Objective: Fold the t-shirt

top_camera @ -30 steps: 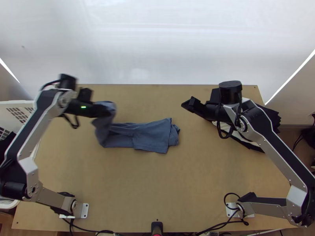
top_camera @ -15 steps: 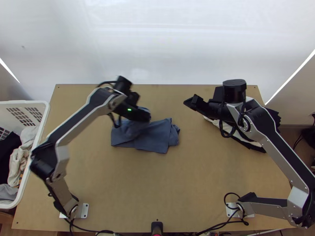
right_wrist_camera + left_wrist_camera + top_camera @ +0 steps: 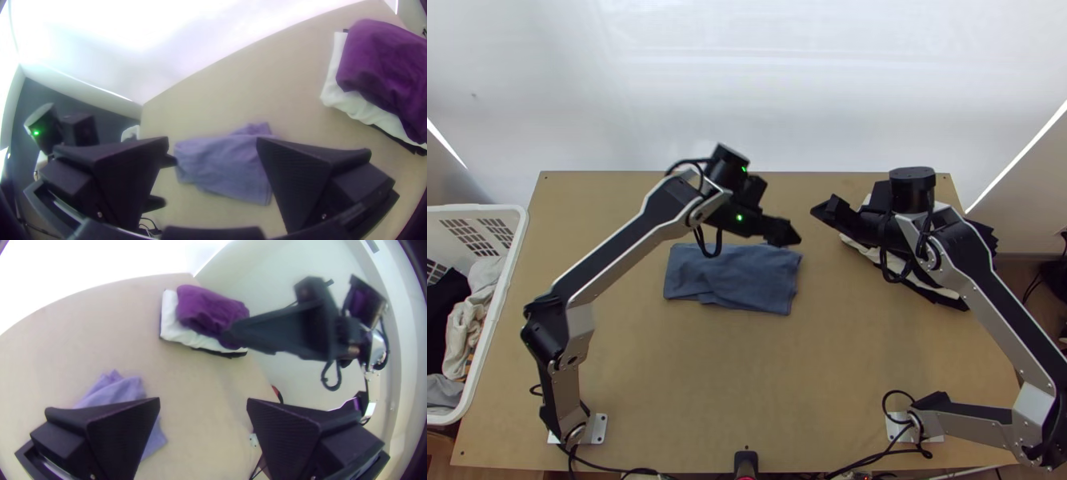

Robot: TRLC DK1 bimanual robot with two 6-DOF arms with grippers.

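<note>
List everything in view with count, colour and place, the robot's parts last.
t-shirt: one, blue, folded flat mid-table
table: one, light wood, beneath the arms
clothes pile: one, black and white, far right corner
basket: one, white, left edge, holding black, cream and grey clothes
backdrop: one, white, behind the table
arms: two, silver and black, bases left and right
left claw: one, black, open, near the t-shirt's far edge
right claw: one, black, open, near the pile

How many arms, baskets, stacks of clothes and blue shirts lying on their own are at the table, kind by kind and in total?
Arms: 2
Basket: 1
Stack: 1
Blue shirt: 1
Total: 5
</note>
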